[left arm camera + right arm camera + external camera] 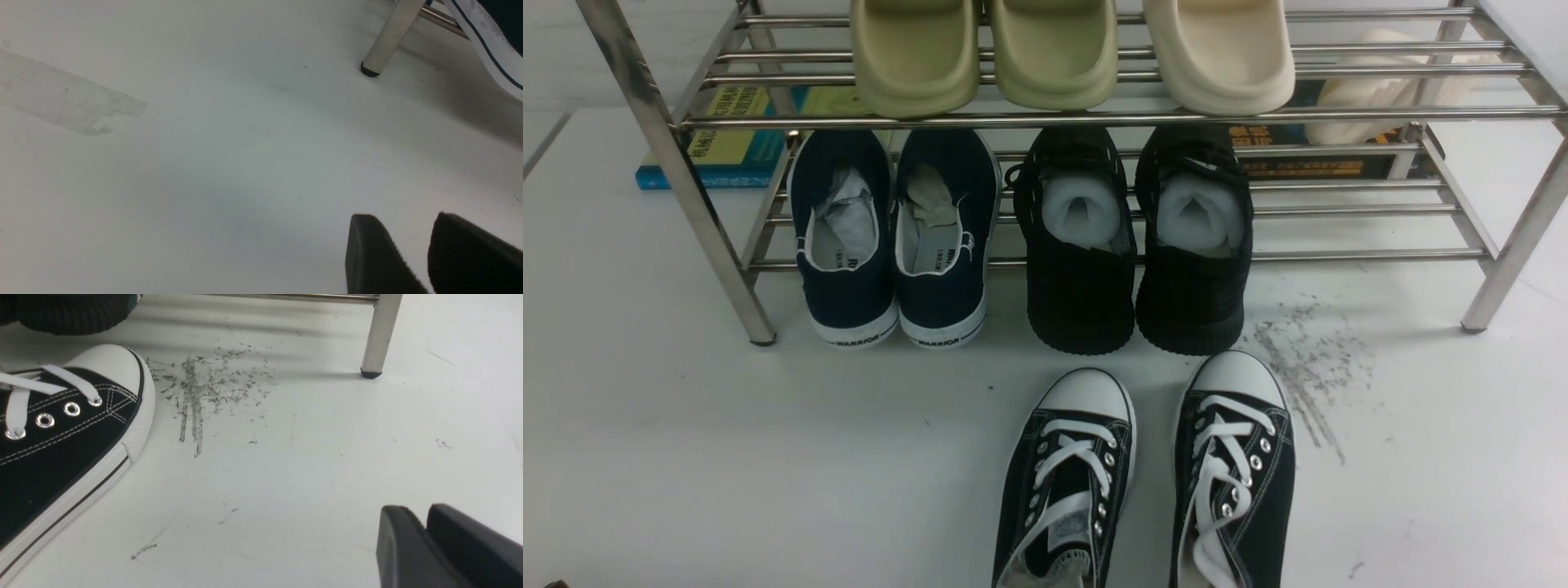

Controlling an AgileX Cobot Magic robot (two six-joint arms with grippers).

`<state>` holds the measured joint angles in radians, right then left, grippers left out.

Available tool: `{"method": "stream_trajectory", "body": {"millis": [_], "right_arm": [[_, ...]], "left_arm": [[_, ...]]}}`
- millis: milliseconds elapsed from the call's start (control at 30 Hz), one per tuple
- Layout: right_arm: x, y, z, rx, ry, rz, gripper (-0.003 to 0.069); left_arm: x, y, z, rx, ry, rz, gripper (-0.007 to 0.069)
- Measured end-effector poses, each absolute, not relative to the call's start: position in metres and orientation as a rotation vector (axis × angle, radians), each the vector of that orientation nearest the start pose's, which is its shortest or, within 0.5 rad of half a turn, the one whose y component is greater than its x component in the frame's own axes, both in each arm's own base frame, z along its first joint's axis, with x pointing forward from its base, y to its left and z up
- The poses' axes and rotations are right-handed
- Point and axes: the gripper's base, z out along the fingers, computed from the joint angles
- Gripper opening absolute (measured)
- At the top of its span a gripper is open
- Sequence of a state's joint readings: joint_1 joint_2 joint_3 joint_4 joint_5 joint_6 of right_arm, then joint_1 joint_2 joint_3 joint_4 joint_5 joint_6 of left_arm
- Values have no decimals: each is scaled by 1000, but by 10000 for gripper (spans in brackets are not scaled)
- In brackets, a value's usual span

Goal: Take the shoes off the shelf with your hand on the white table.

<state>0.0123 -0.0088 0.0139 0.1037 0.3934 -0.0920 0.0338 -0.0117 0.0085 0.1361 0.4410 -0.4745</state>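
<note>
The shoes, black canvas low-tops with white laces and toe caps, stand side by side on the white table (727, 457) in front of the shelf (1094, 118), toes toward it: one shoe (1066, 482) and the other (1233, 474). Neither arm shows in the front view. In the right wrist view my right gripper (421, 509) hovers over bare table beside one shoe (61, 428), its jaws slightly open with nothing between them. In the left wrist view my left gripper (402, 218) is open and empty above bare table, near a shelf leg (388, 38).
On the lower tier sit navy slip-ons (894, 237) and all-black mesh sneakers (1139, 237); beige slides (1054, 49) fill the top tier. Books (727, 139) lie behind the rack. Dark scuff streaks (1307, 367) mark the table near the right shelf leg (378, 339).
</note>
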Motion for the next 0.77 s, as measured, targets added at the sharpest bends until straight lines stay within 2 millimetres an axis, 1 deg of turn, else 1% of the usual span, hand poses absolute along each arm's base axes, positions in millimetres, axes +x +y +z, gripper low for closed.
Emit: {"method": "stream_trajectory", "body": {"millis": [767], "right_arm": [[52, 4, 174, -35, 1880, 49, 144]], "left_arm": [[50, 7, 172, -406, 1877, -158, 242]]}}
